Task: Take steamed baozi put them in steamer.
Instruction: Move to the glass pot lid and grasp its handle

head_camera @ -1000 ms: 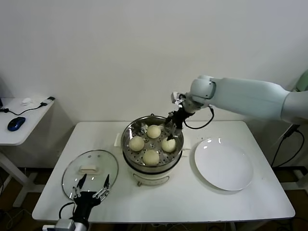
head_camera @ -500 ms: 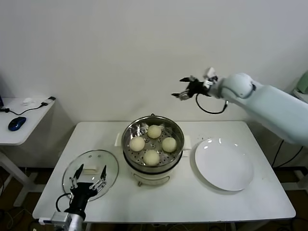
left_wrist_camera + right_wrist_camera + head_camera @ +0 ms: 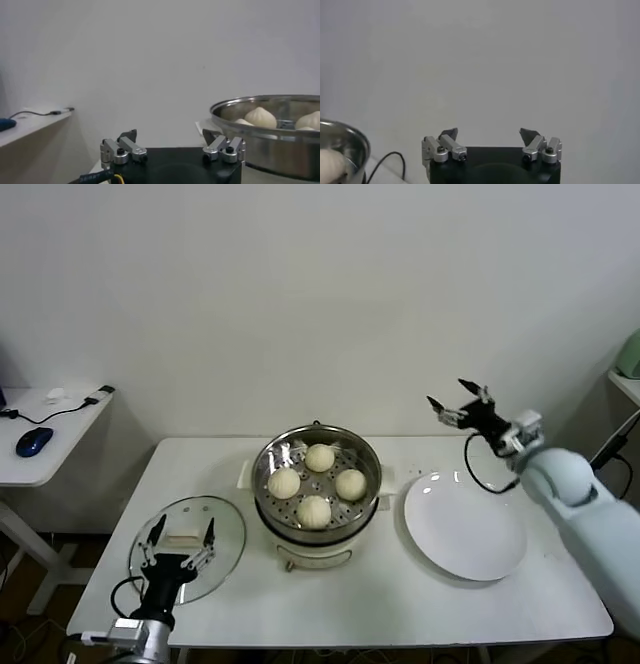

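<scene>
Several steamed baozi (image 3: pixel 314 510) lie on the perforated tray inside the steamer (image 3: pixel 268 492), a shiny steel pot on a cream base in the middle of the table. Two of the baozi (image 3: pixel 260 117) show over the steamer rim (image 3: pixel 250 104) in the left wrist view. My right gripper (image 3: pixel 455 404) is open and empty, raised in the air above the far edge of the white plate, to the right of the steamer. My left gripper (image 3: pixel 180 534) is open and empty, raised above the table's front left, over the glass lid. The steamer's edge (image 3: pixel 355 142) shows in the right wrist view.
A flat white plate (image 3: pixel 465 526) lies bare on the table right of the steamer. The round glass lid (image 3: pixel 230 524) with its white handle rests at the front left. A side desk with a blue mouse (image 3: pixel 33 441) stands at the far left.
My right arm has swung from over the steamer up and away to the right, ending above the plate. My left gripper has shifted slightly up and away from the front edge.
</scene>
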You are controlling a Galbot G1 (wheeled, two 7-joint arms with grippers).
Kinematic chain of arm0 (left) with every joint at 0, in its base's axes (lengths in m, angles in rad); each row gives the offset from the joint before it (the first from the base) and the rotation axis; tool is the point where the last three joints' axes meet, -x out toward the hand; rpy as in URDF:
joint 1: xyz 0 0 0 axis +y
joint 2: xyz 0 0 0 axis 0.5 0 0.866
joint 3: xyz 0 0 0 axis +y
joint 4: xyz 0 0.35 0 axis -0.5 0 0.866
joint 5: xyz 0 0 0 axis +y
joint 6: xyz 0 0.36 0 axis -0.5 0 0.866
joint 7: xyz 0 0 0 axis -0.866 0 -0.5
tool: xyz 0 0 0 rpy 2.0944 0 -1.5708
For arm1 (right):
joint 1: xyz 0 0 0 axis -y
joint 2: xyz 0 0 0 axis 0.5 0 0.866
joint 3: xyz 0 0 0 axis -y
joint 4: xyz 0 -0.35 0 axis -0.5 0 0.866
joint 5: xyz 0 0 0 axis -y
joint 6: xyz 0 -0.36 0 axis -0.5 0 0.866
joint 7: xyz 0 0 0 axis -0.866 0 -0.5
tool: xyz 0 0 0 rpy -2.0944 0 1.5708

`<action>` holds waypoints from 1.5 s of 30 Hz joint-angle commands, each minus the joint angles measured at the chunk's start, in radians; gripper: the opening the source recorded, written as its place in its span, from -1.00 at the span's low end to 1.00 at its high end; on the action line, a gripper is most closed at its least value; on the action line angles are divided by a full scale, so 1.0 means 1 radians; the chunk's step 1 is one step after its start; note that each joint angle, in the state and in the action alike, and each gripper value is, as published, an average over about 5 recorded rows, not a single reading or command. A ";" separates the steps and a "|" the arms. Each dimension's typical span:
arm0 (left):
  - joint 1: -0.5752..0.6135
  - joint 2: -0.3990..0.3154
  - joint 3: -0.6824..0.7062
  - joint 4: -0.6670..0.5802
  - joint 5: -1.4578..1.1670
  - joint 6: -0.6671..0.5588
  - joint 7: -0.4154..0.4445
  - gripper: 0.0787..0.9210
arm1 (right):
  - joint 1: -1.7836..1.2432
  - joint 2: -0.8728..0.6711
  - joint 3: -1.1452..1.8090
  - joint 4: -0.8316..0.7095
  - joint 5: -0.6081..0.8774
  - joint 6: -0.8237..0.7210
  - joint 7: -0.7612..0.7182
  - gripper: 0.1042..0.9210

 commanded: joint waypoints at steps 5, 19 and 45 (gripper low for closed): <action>-0.008 0.011 -0.001 0.026 0.132 -0.050 -0.068 0.77 | -0.670 0.403 0.439 -0.003 -0.234 0.301 0.062 0.76; -0.020 0.155 -0.018 0.344 1.180 -0.042 -0.398 0.77 | -0.702 0.382 0.308 0.033 -0.274 0.230 0.185 0.76; -0.213 0.091 0.028 0.566 1.355 0.072 -0.401 0.77 | -0.688 0.390 0.328 0.090 -0.261 0.187 0.200 0.76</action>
